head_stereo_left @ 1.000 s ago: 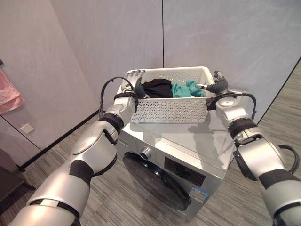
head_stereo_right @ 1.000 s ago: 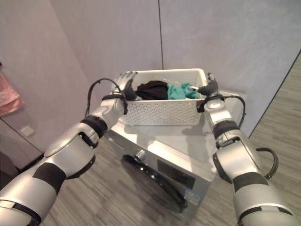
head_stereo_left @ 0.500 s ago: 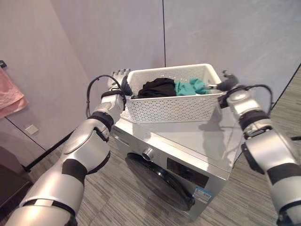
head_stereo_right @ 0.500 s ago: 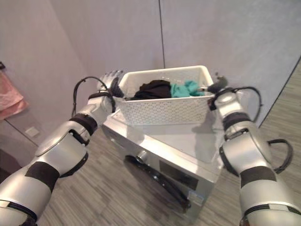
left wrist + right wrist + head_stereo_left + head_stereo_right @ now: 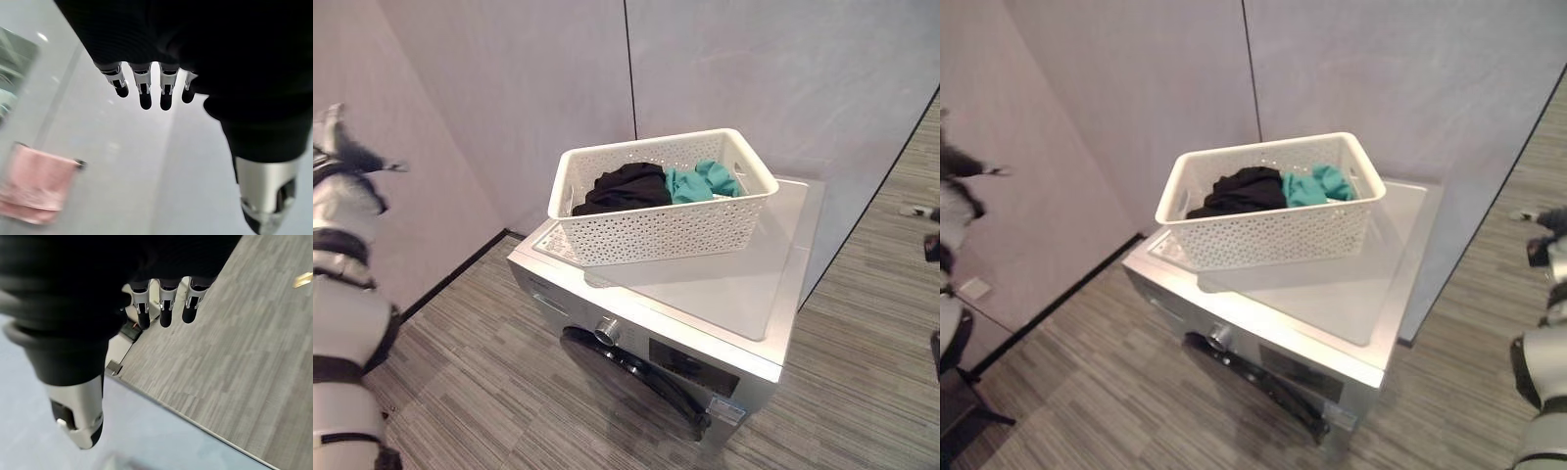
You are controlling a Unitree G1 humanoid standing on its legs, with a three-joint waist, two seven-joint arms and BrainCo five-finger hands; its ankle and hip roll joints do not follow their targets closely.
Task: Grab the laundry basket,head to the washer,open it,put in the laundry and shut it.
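The white perforated laundry basket (image 5: 658, 227) stands on top of the silver washer (image 5: 734, 294), free of both hands. Black clothes (image 5: 622, 186) and a teal garment (image 5: 700, 179) lie inside it. The washer's round dark door (image 5: 641, 380) on the front is shut, with a knob (image 5: 605, 331) above it. My left hand (image 5: 337, 142) is far out at the left edge, well away from the basket. In the left wrist view its fingers (image 5: 145, 93) are straight and hold nothing. My right hand (image 5: 1540, 217) is at the right edge, its fingers (image 5: 165, 313) also straight and empty.
Grey wall panels (image 5: 734, 69) rise close behind the washer. Grey wood-grain floor (image 5: 480, 343) spreads in front and to the right. A pink towel (image 5: 36, 188) hangs on the left wall.
Both hands have let go of the basket's ends and swung wide apart to the sides. The basket rests on the washer top. The camera has shifted.
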